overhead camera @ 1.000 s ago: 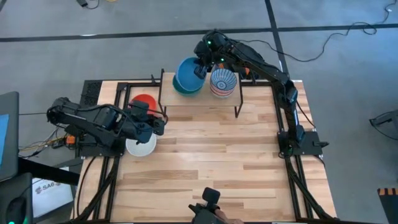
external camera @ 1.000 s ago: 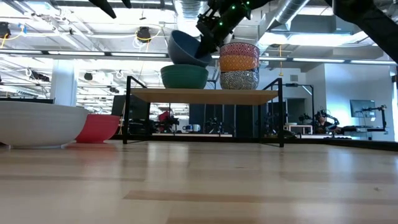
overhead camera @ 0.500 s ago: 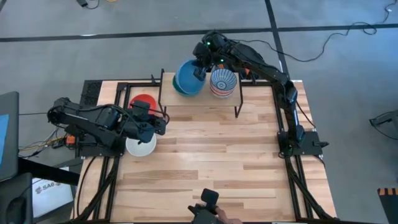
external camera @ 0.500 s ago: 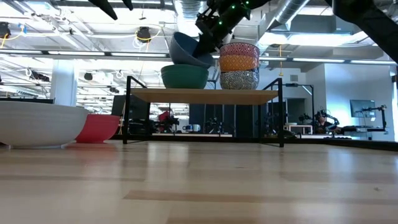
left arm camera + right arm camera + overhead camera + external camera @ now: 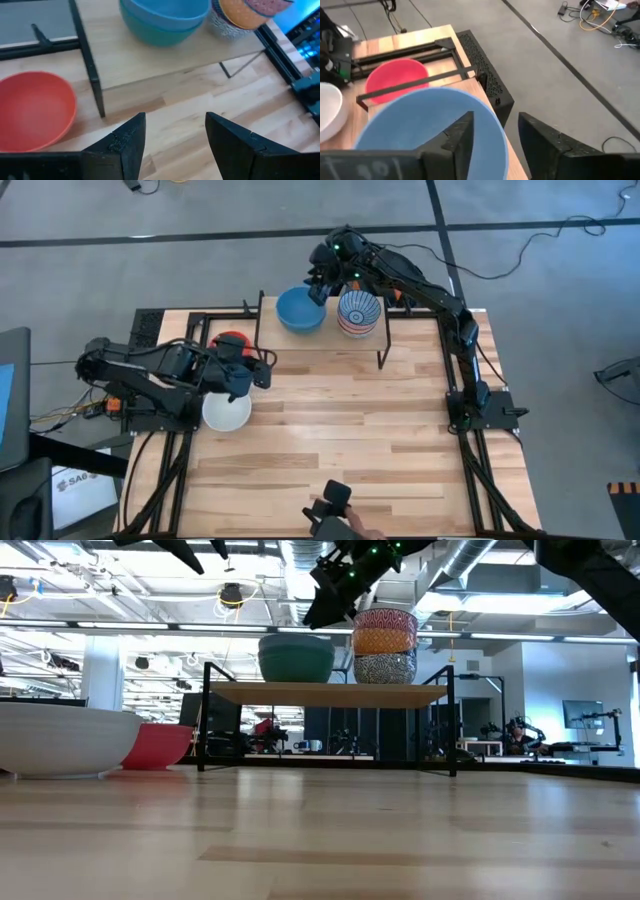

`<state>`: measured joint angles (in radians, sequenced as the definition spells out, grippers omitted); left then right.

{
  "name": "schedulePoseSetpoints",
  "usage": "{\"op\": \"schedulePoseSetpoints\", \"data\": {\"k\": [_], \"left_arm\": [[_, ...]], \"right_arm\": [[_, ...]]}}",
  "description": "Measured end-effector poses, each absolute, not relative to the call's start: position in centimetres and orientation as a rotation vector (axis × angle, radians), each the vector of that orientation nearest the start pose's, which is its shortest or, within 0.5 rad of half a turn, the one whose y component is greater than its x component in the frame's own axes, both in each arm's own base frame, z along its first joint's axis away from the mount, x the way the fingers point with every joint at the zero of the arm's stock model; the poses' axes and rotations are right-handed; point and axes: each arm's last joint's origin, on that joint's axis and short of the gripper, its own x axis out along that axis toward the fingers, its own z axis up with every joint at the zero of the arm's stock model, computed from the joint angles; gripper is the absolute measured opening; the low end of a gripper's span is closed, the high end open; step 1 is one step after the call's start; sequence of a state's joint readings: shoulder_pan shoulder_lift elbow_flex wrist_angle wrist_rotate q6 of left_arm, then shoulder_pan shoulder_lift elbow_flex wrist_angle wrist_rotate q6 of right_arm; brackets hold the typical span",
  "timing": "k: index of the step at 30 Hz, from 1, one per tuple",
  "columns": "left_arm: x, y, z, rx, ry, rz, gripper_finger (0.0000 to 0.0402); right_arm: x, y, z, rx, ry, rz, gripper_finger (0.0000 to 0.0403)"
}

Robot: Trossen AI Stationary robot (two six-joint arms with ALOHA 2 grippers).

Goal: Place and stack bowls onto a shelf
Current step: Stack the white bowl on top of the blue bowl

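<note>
1. Wooden shelf (image 5: 345, 342) on thin black legs stands at the far end of the table (image 5: 340, 440), carrying two stacks of bowls
2. One stack is a light blue bowl (image 5: 300, 308) nested in a green bowl (image 5: 296, 661); just beside it a blue-white striped bowl (image 5: 358, 310) tops a yellow bowl (image 5: 384, 641) and a patterned bowl (image 5: 385, 668)
3. Right gripper (image 5: 320, 280) hovers just above the light blue bowl's far rim, fingers apart and holding nothing
4. Left gripper (image 5: 262, 370) hangs near the table's left edge, fingers apart and empty
5. Beside it on the table sit a red bowl (image 5: 230, 340) and a white bowl (image 5: 226, 412)
</note>
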<state>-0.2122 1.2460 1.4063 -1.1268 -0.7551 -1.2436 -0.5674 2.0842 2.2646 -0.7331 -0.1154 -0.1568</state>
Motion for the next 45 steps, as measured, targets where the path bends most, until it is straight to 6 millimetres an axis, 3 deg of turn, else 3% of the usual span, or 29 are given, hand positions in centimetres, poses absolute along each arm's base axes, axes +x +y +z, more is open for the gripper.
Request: {"op": "schedulePoseSetpoints", "data": {"k": [10, 24, 32, 38, 45], "left_arm": [[21.7, -2.4, 37.8, -0.653, 0.433, 0.935, 0.0190], [20.8, -2.6, 37.8, -0.613, 0.447, 0.958, 0.0190], [19.7, -4.3, 37.4, -0.545, 0.546, 0.910, 0.0190], [17.7, -6.9, 37.1, -0.505, 0.606, 0.835, 0.0190], [14.7, -10.5, 37.0, -0.487, 0.618, 0.710, 0.0190]], "right_arm": [[38.8, -24.6, 38.4, 0.127, 0.562, -0.354, 0.0184], [40.9, -20.6, 39.3, 0.114, 0.491, -0.131, 0.0180], [43.2, -15.3, 39.5, 0.067, 0.481, 0.007, 0.0179], [45.1, -9.1, 39.6, 0.014, 0.471, 0.109, 0.0179], [48.0, -2.4, 38.1, -0.063, 0.429, 0.098, 0.0179]]}}
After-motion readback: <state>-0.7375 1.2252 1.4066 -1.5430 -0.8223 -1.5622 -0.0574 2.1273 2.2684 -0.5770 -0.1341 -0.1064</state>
